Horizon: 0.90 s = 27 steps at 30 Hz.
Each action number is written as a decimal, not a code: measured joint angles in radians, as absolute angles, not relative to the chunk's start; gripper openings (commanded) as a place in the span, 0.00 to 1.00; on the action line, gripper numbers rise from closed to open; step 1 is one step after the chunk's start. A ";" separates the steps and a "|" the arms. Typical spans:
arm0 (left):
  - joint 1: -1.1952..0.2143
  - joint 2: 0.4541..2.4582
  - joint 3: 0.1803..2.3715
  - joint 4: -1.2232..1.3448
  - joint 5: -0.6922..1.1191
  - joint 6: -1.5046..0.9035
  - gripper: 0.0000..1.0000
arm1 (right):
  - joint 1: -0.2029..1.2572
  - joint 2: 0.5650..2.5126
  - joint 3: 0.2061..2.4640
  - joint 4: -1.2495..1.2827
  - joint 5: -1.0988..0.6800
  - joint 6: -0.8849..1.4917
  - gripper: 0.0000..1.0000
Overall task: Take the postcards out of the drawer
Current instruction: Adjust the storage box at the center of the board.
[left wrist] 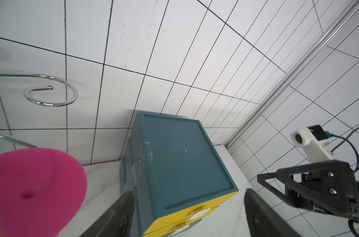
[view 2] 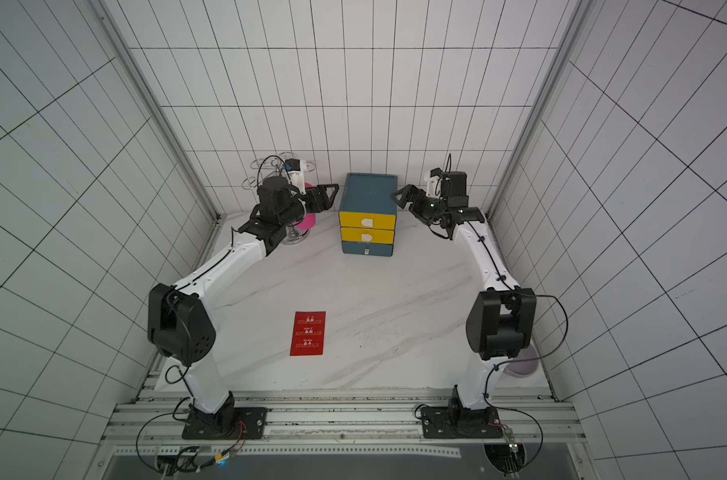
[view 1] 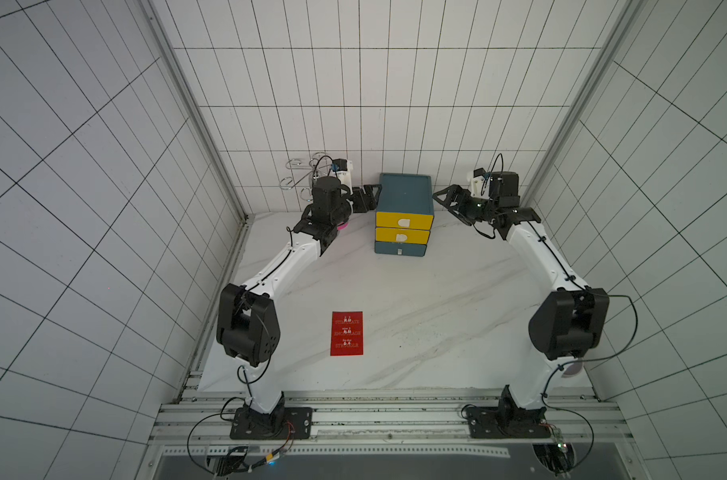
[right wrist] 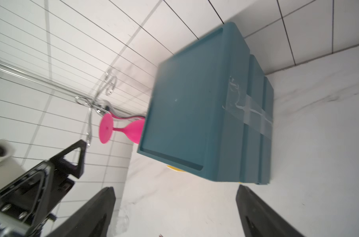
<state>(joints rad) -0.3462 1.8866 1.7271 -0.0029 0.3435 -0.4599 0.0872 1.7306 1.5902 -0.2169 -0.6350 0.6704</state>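
A teal drawer cabinet (view 1: pixel 404 193) stands against the back wall. Its two yellow drawers (view 1: pixel 404 220) and its teal bottom drawer (view 1: pixel 400 249) are all shut, so their insides are hidden. One red postcard (view 1: pixel 347 333) with white print lies flat on the marble table near the front; both top views show it (view 2: pixel 308 333). My left gripper (view 1: pixel 370 195) hovers open just left of the cabinet's top. In the left wrist view the gripper (left wrist: pixel 189 192) holds nothing. My right gripper (view 1: pixel 445 199) is open at the cabinet's right side, and it is empty in the right wrist view (right wrist: pixel 174 187).
A pink goblet (view 2: pixel 308 220) hangs upside down on a chrome wire rack (view 1: pixel 299 174) in the back left corner, close under my left wrist. A pale bowl (view 2: pixel 522 365) sits at the front right behind the right arm. Tiled walls enclose the table on three sides.
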 measured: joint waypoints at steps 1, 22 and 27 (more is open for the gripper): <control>-0.332 1.915 1.762 -0.004 0.391 -0.474 0.83 | 0.090 1.697 1.513 -0.150 -0.640 0.704 0.93; -0.364 2.215 2.090 -0.071 0.809 -0.677 0.83 | 0.299 2.053 1.041 0.942 -0.382 1.348 0.73; -0.367 2.257 2.141 -0.069 0.810 -0.713 0.83 | 0.302 2.090 1.043 1.042 -0.339 1.397 0.68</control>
